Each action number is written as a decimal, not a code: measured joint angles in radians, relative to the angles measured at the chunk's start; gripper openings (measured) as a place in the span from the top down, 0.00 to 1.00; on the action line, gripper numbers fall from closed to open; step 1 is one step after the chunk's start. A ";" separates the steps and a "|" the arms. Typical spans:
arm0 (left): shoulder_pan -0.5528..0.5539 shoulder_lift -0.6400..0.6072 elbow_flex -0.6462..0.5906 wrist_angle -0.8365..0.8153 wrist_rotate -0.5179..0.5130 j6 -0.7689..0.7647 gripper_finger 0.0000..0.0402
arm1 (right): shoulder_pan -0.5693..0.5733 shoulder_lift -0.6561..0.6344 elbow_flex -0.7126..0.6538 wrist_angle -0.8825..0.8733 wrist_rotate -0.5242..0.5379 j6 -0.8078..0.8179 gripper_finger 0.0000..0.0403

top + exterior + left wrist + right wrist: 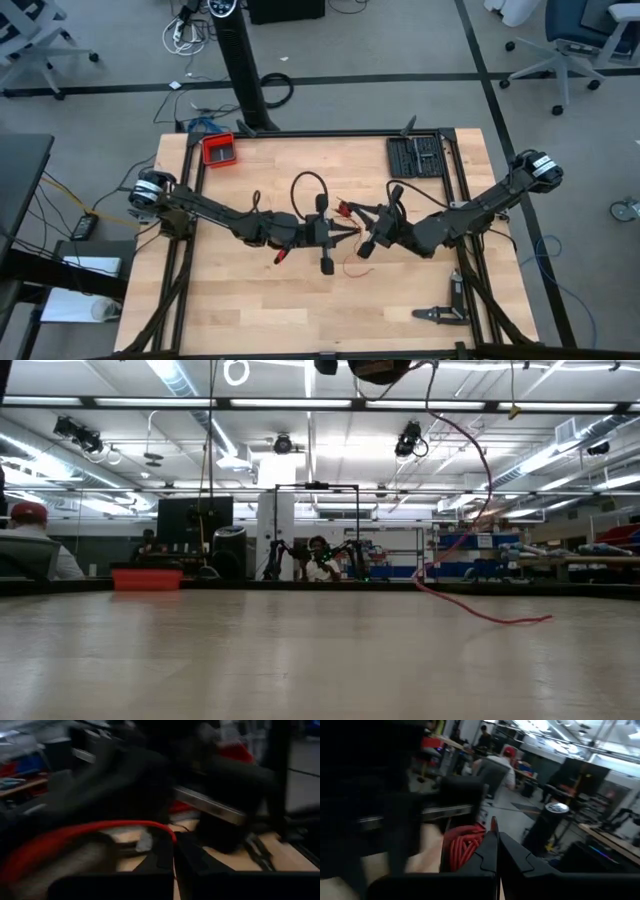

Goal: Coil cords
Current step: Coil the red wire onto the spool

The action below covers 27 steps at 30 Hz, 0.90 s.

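**Mid-table: both grippers meet at the red cord**

At table centre, the left gripper (345, 232) and right gripper (362, 226) face each other, nearly touching, both raised off the wood. The cord (346, 209) sits between them as a small red bundle just above the fingertips, with a thin tail (357, 266) trailing onto the table below. In the right wrist view the fingers (487, 851) are pressed together, with the coiled bundle (464, 845) right beside them; whether they pinch a strand I cannot tell. In the left wrist view the fingers (162, 852) are also closed, a red strand (125, 825) arcing over them; the grip point is blurred.

Around:
- A black cable loop (310, 185) rises just behind the left gripper.
- A red tray (219, 149) sits at the far left corner.
- A black tool case (416, 156) sits at the far right.
- A black tool (444, 312) lies near the front right edge.

The low view shows the strand (470, 500) hanging down to the table (300, 660), and the tray (146, 578) far off. A person in a red cap (508, 752) sits beyond the table.
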 joint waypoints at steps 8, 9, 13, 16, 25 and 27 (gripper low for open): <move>0.016 0.011 0.000 0.001 -0.012 -0.085 1.00 | 0.039 0.000 0.000 0.059 -0.008 0.003 1.00; 0.017 0.014 0.000 -0.006 -0.013 -0.098 1.00 | 0.041 0.000 0.000 0.074 -0.008 -0.003 1.00; 0.020 0.027 0.000 -0.012 -0.020 -0.114 1.00 | 0.046 0.000 0.000 0.107 -0.015 -0.006 1.00; 0.022 0.036 0.000 -0.005 -0.039 -0.113 1.00 | 0.051 0.000 0.000 0.114 -0.014 -0.008 1.00; 0.024 0.043 0.001 -0.074 -0.161 -0.075 1.00 | 0.123 0.000 -0.002 0.231 0.103 -0.200 1.00; 0.024 0.040 0.004 -0.090 -0.196 -0.052 1.00 | 0.145 0.000 -0.002 0.265 0.138 -0.242 1.00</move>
